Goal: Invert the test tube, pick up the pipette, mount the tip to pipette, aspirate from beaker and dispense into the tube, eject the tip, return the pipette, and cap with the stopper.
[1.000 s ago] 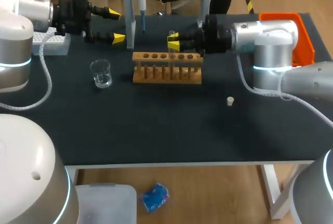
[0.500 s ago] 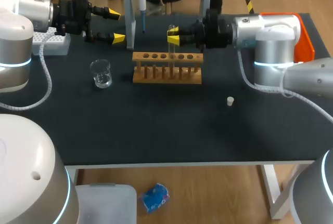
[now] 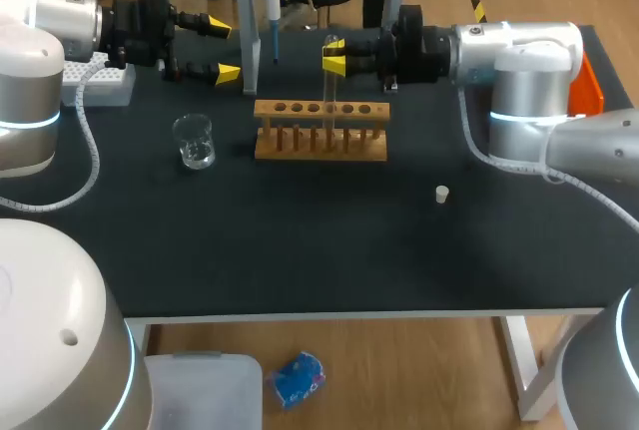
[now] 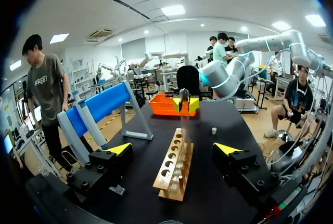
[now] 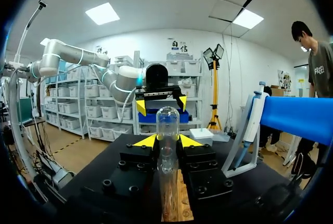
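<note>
Table (image 3: pixel 300 250) black: wooden rack (image 3: pixel 319 131) in middle, beaker (image 3: pixel 194 141) beside it, stopper (image 3: pixel 441 193) well apart. Right gripper (image 3: pixel 333 57) squeezes test tube (image 3: pixel 328 81), upside down over rack. Left gripper (image 3: pixel 223 49) wide open, near hanging pipette (image 3: pixel 272 1).

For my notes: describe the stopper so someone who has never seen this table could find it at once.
Start at the wooden rack in the middle of the black table. In the head view, to the rack's right and nearer the front edge, the stopper sits alone on bare tabletop. It is a small pale plug, unlike the clear beaker left of the rack.
</note>
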Tool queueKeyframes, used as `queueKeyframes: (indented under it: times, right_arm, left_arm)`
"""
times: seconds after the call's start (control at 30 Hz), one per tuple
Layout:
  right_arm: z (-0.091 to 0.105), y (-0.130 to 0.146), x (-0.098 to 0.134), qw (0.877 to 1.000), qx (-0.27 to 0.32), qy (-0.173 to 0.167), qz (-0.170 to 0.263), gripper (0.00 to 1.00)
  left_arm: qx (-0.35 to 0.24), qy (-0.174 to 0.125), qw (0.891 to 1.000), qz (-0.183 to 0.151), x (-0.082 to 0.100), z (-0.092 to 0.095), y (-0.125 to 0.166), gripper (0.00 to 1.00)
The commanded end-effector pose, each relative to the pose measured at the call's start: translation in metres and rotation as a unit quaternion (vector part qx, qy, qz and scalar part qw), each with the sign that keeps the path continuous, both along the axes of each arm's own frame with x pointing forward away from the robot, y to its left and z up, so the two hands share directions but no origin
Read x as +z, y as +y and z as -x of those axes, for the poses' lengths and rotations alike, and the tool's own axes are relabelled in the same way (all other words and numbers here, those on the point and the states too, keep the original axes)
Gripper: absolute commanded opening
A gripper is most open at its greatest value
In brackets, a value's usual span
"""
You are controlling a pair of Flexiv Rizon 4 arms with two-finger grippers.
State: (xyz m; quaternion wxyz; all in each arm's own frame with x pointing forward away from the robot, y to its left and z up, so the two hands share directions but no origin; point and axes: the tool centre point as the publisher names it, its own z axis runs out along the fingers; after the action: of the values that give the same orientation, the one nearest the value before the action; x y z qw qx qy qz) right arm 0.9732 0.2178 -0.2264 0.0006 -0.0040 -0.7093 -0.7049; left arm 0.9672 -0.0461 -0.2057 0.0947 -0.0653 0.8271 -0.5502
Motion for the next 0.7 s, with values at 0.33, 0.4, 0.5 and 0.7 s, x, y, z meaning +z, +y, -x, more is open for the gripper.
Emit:
queueKeyframes:
  times: [0.33, 0.4, 0.5, 0.7]
  right_arm:
    - [0.005, -0.006, 0.026, 1.0, -0.017, 0.008, 0.015, 0.0]
    - [0.007, -0.007, 0.033, 1.0, -0.016, 0.02, 0.011, 0.0]
    - [0.007, -0.007, 0.037, 1.0, -0.018, 0.021, 0.011, 0.0]
    - [0.007, -0.007, 0.037, 1.0, -0.018, 0.021, 0.011, 0.0]
  left_arm:
    - [-0.001, 0.001, 1.0, -0.001, 0.001, 0.0, 0.001, 1.0]
    - [-0.001, 0.001, 1.0, -0.001, 0.001, 0.0, 0.001, 1.0]
    - [-0.001, 0.001, 1.0, -0.001, 0.001, 0.0, 0.001, 1.0]
    - [-0.001, 0.001, 1.0, -0.001, 0.001, 0.0, 0.001, 1.0]
